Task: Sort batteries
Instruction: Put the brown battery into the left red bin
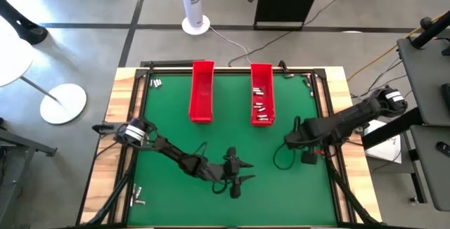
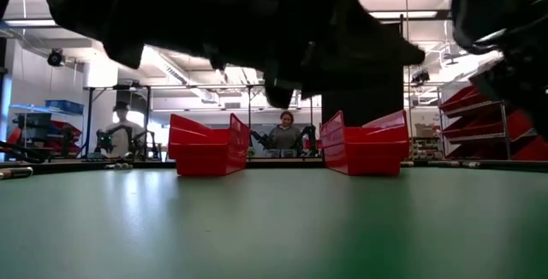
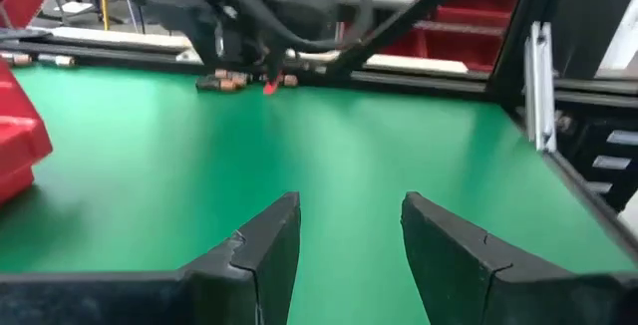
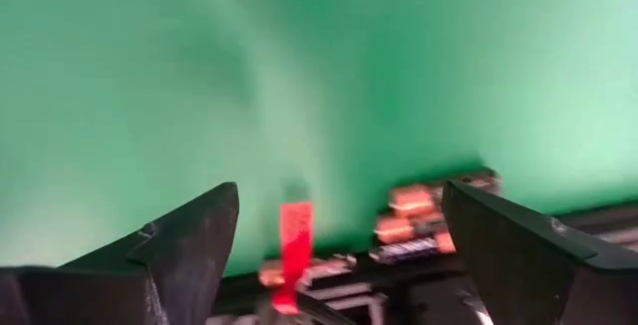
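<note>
The right tool point(image 4: 339, 255) gaped wide over the green table point(image 1: 232, 145), holding nothing, with a small cluster of batteries point(image 4: 419, 220) lying between its spread fingers point(image 4: 189, 240), just ahead of the tips, beside a small red piece point(image 4: 292, 245). From above, that tool point(image 1: 292, 139) sat at about four o'clock on the table. The left tool point(image 1: 235, 173) hung at six o'clock, jaws partly open and empty. At twelve o'clock stood two red trays: the right tray point(image 1: 261, 95) carried a scatter of batteries point(image 1: 260, 108), while nothing could be made out in the left tray point(image 1: 202, 92). More batteries point(image 1: 156, 83) lay at eleven o'clock and another few point(image 1: 137, 197) at seven o'clock. A white fan point(image 1: 194, 4) stood beyond the table.
</note>
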### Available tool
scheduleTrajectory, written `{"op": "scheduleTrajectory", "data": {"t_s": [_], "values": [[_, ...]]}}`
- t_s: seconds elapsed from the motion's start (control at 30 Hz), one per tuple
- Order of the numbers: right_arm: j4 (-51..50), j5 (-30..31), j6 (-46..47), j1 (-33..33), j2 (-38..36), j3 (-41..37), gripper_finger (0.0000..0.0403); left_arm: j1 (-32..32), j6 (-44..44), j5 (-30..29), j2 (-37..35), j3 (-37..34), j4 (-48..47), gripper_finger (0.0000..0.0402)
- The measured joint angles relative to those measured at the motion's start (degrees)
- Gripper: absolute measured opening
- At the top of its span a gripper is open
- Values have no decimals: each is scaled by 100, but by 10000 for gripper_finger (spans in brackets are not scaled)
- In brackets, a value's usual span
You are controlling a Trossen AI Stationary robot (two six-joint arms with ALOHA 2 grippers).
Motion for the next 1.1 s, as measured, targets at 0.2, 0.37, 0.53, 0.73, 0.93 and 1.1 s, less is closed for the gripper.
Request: {"op": "scheduleTrajectory", "data": {"t_s": [0.2,0.37,0.53,0.73,0.93,1.1], "values": [[-229,-18,-1177,-669,361,11,345,-2,-22,-5,40,22,-20,158],[-288,-10,-1435,-993,937,76,363,-7,-23,-7,40,22,-74,158],[-451,-10,-1461,-1317,1591,171,368,-7,-23,-11,40,20,-111,158],[-464,-42,-843,-1766,1926,214,368,-17,-71,-13,40,16,-161,158],[-202,-269,8,-2363,1875,212,368,-49,-131,-13,40,13,-209,158],[-172,-315,98,-2754,1847,175,368,-106,-131,-16,38,11,-212,158]]}}
